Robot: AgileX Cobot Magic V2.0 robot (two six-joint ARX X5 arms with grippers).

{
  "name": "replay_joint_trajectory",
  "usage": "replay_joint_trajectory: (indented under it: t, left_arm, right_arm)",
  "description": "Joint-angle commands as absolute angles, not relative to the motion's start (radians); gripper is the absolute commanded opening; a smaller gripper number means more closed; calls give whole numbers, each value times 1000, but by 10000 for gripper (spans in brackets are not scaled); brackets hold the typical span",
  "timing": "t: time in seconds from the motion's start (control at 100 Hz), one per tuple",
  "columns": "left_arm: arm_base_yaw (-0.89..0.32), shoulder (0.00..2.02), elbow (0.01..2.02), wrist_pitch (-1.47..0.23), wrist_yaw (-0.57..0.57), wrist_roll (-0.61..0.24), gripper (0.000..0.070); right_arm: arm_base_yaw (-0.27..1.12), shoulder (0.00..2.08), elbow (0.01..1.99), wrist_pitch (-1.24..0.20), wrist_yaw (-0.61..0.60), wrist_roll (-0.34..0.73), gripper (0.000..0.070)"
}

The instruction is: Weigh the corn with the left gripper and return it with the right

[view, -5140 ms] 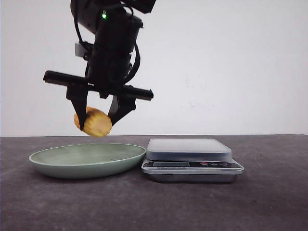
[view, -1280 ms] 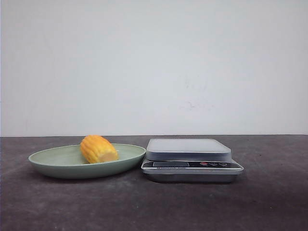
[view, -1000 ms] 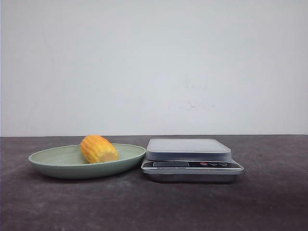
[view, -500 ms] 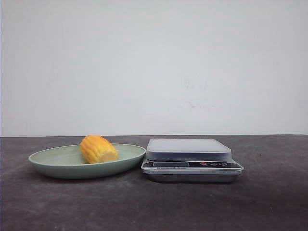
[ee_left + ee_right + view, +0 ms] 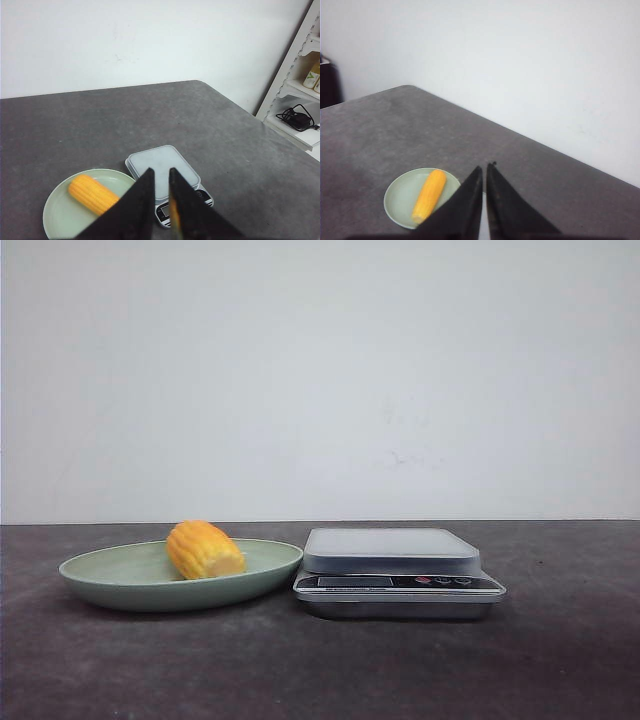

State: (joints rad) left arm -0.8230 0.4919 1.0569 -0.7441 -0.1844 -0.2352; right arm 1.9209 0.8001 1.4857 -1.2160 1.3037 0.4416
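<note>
The short yellow-orange piece of corn cob (image 5: 204, 549) is lying on its side inside the shallow pale-green round plate (image 5: 110, 588), which is sitting just beside the flat silver digital kitchen scale (image 5: 398, 585) on the dark grey tabletop (image 5: 320, 670). The scale's platform is bearing nothing. In the front view neither arm is showing. In the wrist views both are hanging high above the scene: the left gripper (image 5: 160, 175) is showing its black fingers drawn narrow, with only a slim gap between them and something yellow probably held, and the right gripper (image 5: 484, 169) is showing its black fingers almost touching, holding nothing. With the corn in the plate and no reading readable on the display, it cannot be told from this moment alone whether weighing is pending or complete. If pending, the next move is calling for the left gripper to spread its fingers, descend over the plate and close across the cob's width.
</note>
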Motion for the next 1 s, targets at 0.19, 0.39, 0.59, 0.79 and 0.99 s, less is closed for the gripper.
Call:
replay_joint_trajectory:
  t: [0.19,0.39,0.59,0.79,0.99]
  left_arm:
    - [-833,496,1066,-736,-183,-226,7]
    - [-833,497,1066,-736,-183,-226,7]
    - [-833,496,1066,-736,-183,-226,7]
    - [-833,496,1066,-736,-183,-226,7]
    - [-833,496,1066,-736,-183,-226,7]
  right_arm:
    - [1630,809,1504,-1150,1087,439,11]
    - [1114,809,1504,-1142,778,409,11]
    - [638,794,1463,-948,281,91,11]
    - [287,710,1291,-729,-36,19,11]
    - [78,560,988,-557,-41,22,11]
